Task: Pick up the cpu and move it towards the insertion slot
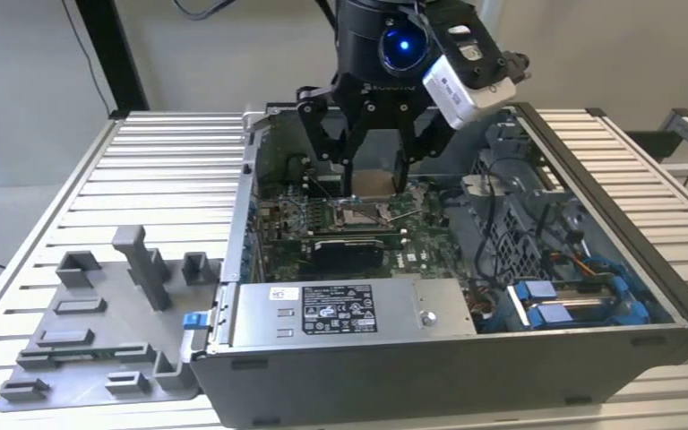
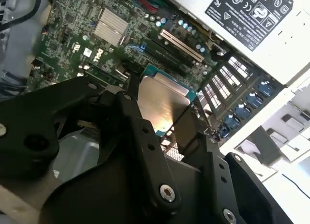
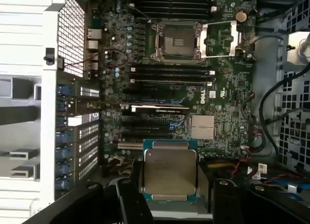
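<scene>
My gripper [image 1: 376,185] hangs inside the open computer case, shut on the cpu [image 1: 374,177], a flat square chip with a pale silvery top and a greenish edge. In both wrist views the cpu [image 3: 169,170] [image 2: 162,104] sits level between the two black fingers [image 3: 130,197]. The insertion slot [image 3: 175,39] is a silver-framed socket with a dark centre on the green board, and its cover plate [image 3: 220,40] is folded open to one side. In the exterior view the insertion slot [image 1: 362,212] lies just below the gripper, and the cpu is held above it, apart from it.
The case wall [image 1: 239,224] and a silver power-supply box [image 1: 332,309] border the board on the near side. Cables and blue drive brackets [image 1: 571,300] fill the exterior view's right of the case. A grey fixture block [image 1: 93,313] sits on the slatted table [image 1: 165,170] outside.
</scene>
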You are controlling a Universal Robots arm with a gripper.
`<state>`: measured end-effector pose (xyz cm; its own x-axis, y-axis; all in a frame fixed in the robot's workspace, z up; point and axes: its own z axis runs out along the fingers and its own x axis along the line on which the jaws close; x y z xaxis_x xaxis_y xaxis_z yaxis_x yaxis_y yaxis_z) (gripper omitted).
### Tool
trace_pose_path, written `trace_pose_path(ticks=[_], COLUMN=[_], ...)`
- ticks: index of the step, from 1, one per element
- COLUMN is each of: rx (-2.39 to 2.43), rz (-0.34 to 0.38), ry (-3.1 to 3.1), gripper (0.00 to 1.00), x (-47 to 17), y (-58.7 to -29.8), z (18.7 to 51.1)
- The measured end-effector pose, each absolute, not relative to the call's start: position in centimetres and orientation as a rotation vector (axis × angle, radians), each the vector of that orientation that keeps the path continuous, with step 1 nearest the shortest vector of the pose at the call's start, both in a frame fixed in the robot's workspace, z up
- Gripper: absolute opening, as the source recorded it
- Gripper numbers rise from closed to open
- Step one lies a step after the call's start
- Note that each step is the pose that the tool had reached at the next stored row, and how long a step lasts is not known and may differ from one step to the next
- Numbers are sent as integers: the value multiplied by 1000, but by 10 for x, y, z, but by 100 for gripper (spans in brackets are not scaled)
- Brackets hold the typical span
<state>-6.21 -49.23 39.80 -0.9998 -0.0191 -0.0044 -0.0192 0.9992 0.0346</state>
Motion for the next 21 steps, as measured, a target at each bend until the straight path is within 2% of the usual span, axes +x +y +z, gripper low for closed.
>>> trace_pose_path(ticks=[21], rx=[-30], rz=[54], ry=[3137], gripper=[0], x=[-40], y=[-489], z=[398])
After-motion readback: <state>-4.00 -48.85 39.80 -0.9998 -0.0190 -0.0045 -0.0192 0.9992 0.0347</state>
